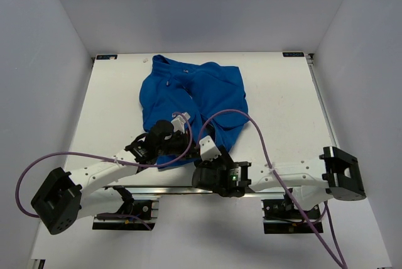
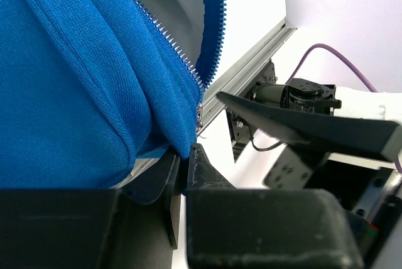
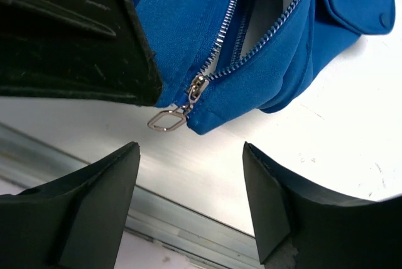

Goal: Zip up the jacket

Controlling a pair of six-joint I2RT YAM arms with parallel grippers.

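We see the blue jacket (image 1: pixel 188 93) lying crumpled on the white surface (image 1: pixel 282 105), its lower hem at the near edge between the two arms. The left jaws are clenched on the hem (image 2: pixel 183 138) just beside the zipper's base. The right jaws stand released and spread wide, just short of the silvery zipper pull (image 3: pixel 168 120), touching nothing. Above the slider (image 3: pixel 198 88) the two rows of teeth part, leaving the front unzipped.
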